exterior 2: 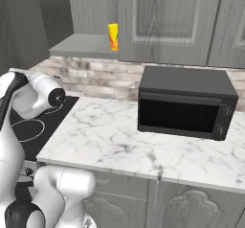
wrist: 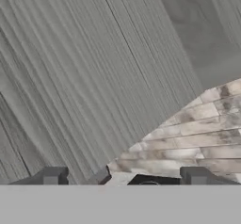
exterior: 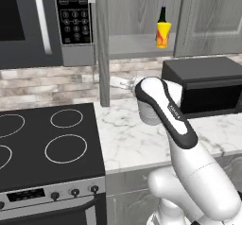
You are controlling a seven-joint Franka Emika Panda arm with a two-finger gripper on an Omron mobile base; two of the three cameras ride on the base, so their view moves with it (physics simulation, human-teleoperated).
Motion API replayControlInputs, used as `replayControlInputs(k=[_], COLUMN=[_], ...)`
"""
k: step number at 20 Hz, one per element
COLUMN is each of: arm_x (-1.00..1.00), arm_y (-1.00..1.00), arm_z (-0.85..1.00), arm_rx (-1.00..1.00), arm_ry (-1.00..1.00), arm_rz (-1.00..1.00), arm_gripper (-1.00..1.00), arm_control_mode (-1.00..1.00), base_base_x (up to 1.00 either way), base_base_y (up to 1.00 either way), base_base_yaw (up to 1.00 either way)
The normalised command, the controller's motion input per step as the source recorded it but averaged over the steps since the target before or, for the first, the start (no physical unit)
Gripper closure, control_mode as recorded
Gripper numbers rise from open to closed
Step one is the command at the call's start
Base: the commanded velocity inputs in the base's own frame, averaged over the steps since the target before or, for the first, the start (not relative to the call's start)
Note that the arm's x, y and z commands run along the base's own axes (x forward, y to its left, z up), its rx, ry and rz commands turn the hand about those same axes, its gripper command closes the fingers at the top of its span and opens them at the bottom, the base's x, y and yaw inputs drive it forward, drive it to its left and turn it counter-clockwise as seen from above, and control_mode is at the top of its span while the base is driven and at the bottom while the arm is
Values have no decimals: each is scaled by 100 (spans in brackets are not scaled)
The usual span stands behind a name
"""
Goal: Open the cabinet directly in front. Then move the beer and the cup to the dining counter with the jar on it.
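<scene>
The cabinet (exterior: 142, 11) stands with its left door swung open edge-on and its right door (exterior: 210, 16) closed. On its bottom shelf (exterior: 134, 47), the cup (exterior: 163, 34) stands upright, with the beer (exterior: 162, 14) just behind it. Below, a black microwave (exterior: 208, 84) sits on the marble worktop (exterior: 132, 139) beside the cooktop (exterior: 47, 143). The gripper (wrist: 124, 176) faces the door panel, fingers spread wide, holding nothing.

My arm (exterior: 198, 172) is glossy white, built of rounded, bulbous segments; a black band with small pale lettering runs along one link, joints are dark, and my finger tips (wrist: 52, 176) are dark grey blocks.
</scene>
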Motion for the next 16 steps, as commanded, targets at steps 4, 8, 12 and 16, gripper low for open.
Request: replayControlInputs(k=[4, 8, 12, 16], arm_x=[-5, -23, -22, -6], arm_y=[-67, -100, -100, -100], arm_z=[33, 65, 18, 17], arm_rx=[3, -4, -22, -37], arm_ry=[1, 0, 0, 4], arm_rz=[-16, -28, -33, -32], arm_gripper=[-100, -100, -100, -100], arm_control_mode=[-100, -100, -100, -100], base_base_x=[0, 0, 0, 0], base_base_y=[0, 0, 0, 0], base_base_yaw=[0, 0, 0, 0])
